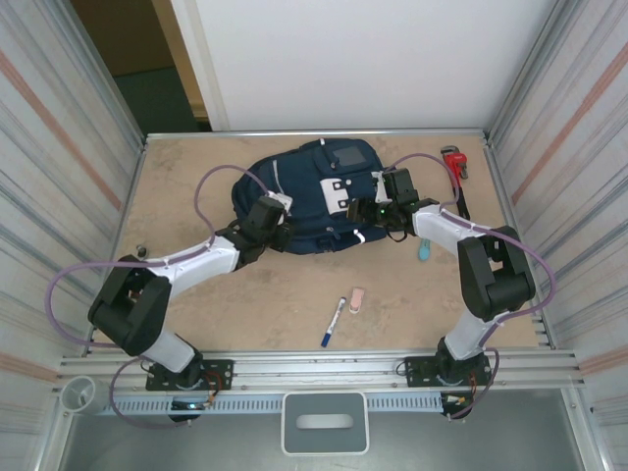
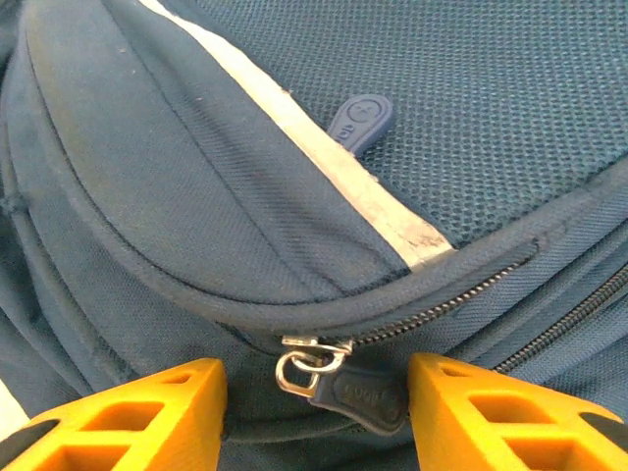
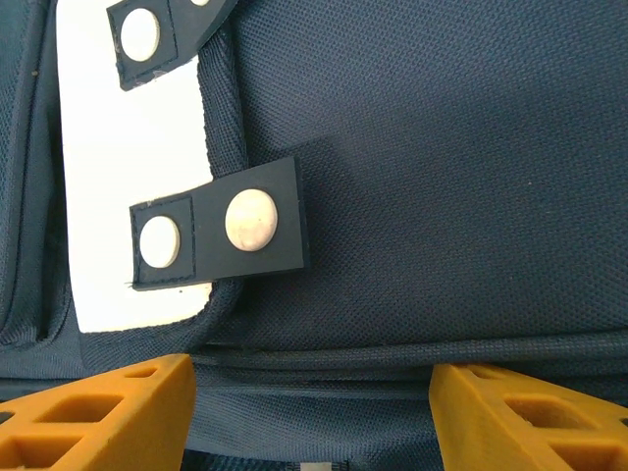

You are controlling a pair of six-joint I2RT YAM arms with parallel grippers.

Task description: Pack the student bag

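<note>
Bag (image 1: 314,196) lies flat at the middle of the desk (image 1: 294,294), towards its far edge, an arm at each side; marker (image 1: 334,321) and eraser (image 1: 356,299) lie loose towards the near edge, wrench (image 1: 453,162) in the far right corner; none packed. Left gripper (image 2: 316,378) at the bag's left side, jaws spread, straddling the zip pull (image 2: 358,397) of a pocket; one finger looks to be at the tab's edge, the other stands clear of the metal ring (image 2: 297,371); pull not pinched. Zip (image 2: 442,304) reads as shut up to the pull. Right gripper (image 3: 312,378) over the bag's right side, jaws spread wide above plain fabric just beside the white patch (image 3: 128,147) and its snap tab (image 3: 221,224); nothing between them but cloth; whether it presses down, cannot tell. Judgement: step in hand = opening the bag, at the grasp-the-pull stage; packing proper not begun. Next move calls for a pinch square on the tab, not the ring, which would likely slip; then a draw along the curved track, following the bend rather than pulling straight; right gripper probably needed to hold the bag against the drag, since soft fabric may bunch and the bag may slide on the desk.
</note>
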